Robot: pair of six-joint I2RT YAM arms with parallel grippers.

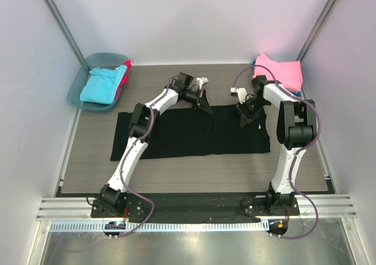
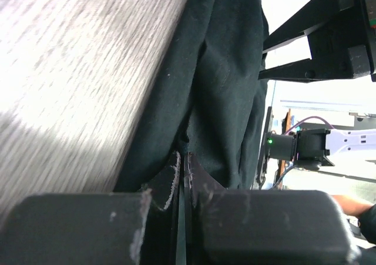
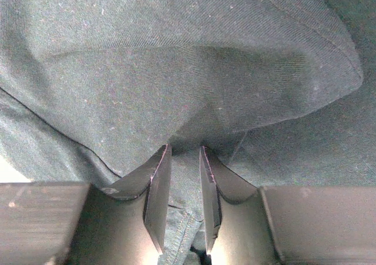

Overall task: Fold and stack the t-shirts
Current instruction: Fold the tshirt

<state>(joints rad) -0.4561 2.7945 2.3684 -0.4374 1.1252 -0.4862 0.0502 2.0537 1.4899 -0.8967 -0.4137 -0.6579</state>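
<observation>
The black t-shirt [image 1: 194, 137] lies spread out as a wide, roughly rectangular sheet of matte knit across the middle of the table [image 1: 176, 174], a grey top with streaky wood grain. At the shirt's far edge the left gripper [image 1: 204, 104] pinches a raised peak of cloth. Up close, its dark, scuffed, wedge-shaped fingers [image 2: 167, 183] press almost together with only a sliver of fabric between them, and soft folds run away from the pinch. The right gripper [image 1: 244, 116] sits part-open on the cloth further right, in from the same edge, its angular fingers [image 3: 157, 183] set narrow around a puckered ridge of fine-weave cloth under a curving stitched hem. In the far right corner a pink t-shirt [image 1: 279, 71] lies folded flat, with a blue t-shirt [image 1: 299, 93] peeking out beneath it. At far left, a translucent teal tub [image 1: 76, 93] with rounded corners holds a rumpled turquoise t-shirt [image 1: 103, 86] and a red t-shirt [image 1: 124, 81].
</observation>
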